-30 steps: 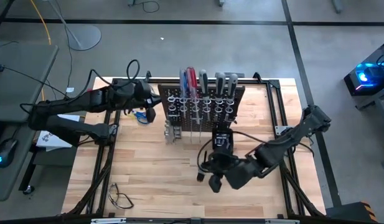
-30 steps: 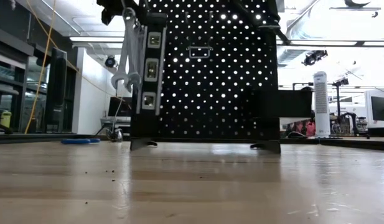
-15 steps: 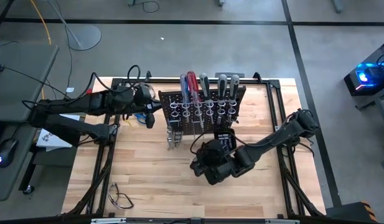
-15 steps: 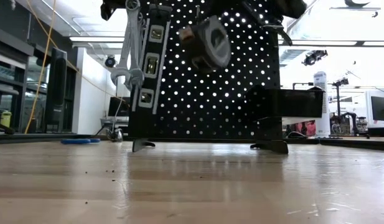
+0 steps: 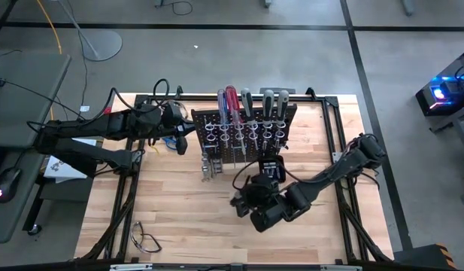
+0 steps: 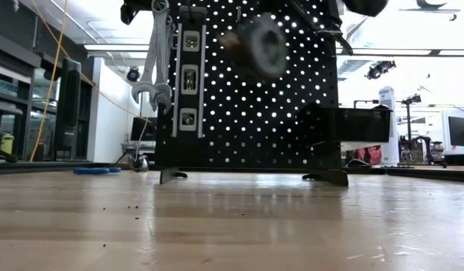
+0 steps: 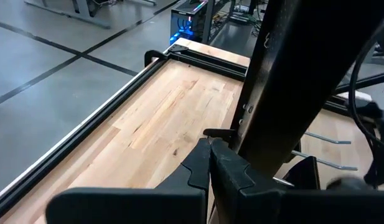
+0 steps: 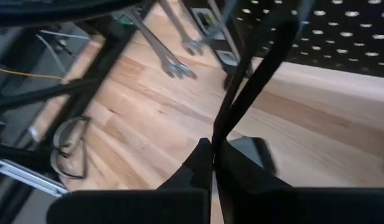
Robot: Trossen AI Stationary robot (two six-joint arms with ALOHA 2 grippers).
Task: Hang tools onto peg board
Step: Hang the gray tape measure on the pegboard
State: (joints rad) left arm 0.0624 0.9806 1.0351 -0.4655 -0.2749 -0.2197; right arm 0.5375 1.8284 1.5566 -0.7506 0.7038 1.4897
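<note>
The peg board (image 5: 243, 132) stands upright toward the far middle of the table (image 5: 186, 218). Screwdrivers (image 5: 232, 102) with blue, red and grey handles are seen standing in the rings along its top edge. In the low view, silver wrenches (image 6: 158, 53) hang at the board's left edge, and a narrow strip with square windows (image 6: 189, 71) hangs just beside them. A small black box (image 6: 344, 124) is fixed to the board's right side.

The left gripper (image 5: 181, 141) is held at the board's left end, near the far left of the table; its fingers (image 7: 232, 177) are pressed together, with nothing seen between them. Blue-handled scissors (image 5: 170, 138) lie on the table just beside it.

The right gripper (image 5: 241, 202) is held over the table just in front of the board, toward the near middle. Its fingers (image 8: 207, 165) are also closed tight on a thin dark strap. In the low view a blurred round thing hanging from this gripper (image 6: 259, 47) is seen before the board's upper face.

Clear safety glasses (image 5: 145, 239) lie near the table's near left corner, well apart from both grippers.
</note>
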